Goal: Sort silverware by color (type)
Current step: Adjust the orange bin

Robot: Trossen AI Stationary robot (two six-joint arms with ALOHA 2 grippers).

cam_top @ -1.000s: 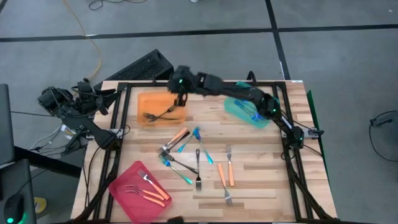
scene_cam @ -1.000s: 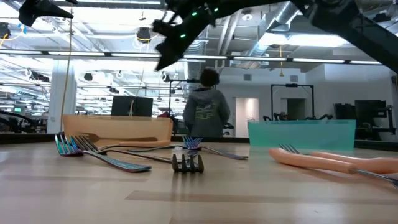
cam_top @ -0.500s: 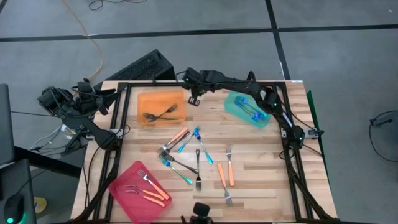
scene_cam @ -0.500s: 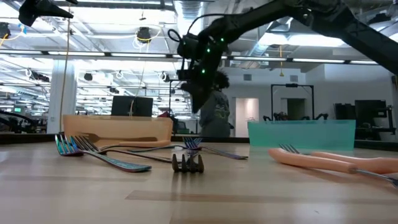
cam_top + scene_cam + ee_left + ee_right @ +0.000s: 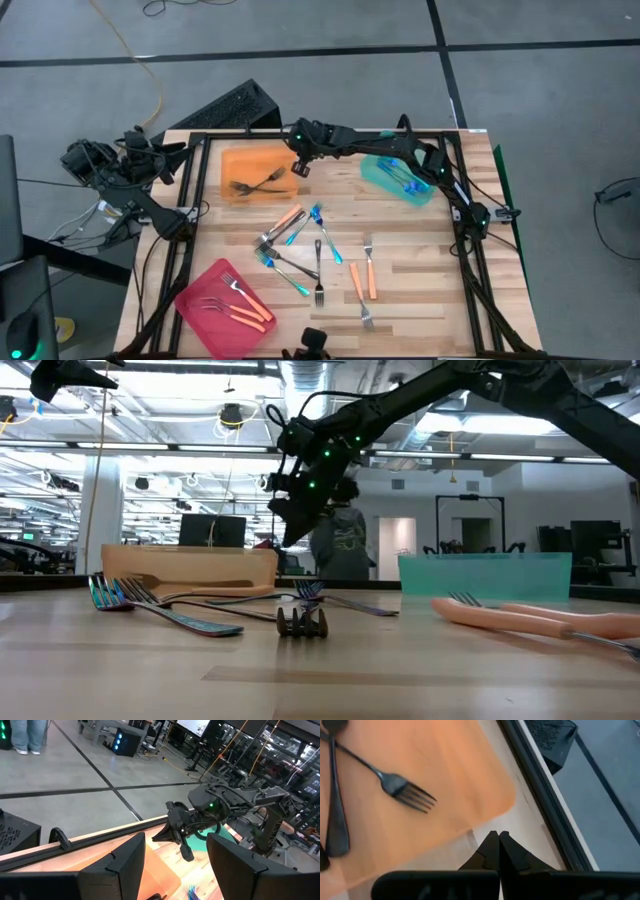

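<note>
**A:** Fingers of the right gripper (image 5: 300, 167) are pressed together with nothing between them; it hangs in the air just off the corner of the orange tray (image 5: 232, 162), where dark forks (image 5: 402, 789) already lie. The left gripper (image 5: 175, 870) has its jaws about half open, parked off the table's edge, far from the work.

**B:** And the rest of the silverware?

**A:** Loose forks (image 5: 300, 250) lie scattered on the wooden table (image 5: 430, 260), nearer the front than the right gripper and well apart from it: orange-handled, blue-handled, dark ones, some crossing. More blue ones sit in the teal tray (image 5: 375, 175) beside that gripper, orange ones in the pink tray (image 5: 195, 305) far off.

**B:** How would they handle?

**A:** Light, stiff and thin, I judge, and lying flat, so probably slippery to pinch. I would take one across the handle near its middle, choosing a fork that lies clear of the crossed ones.
</note>
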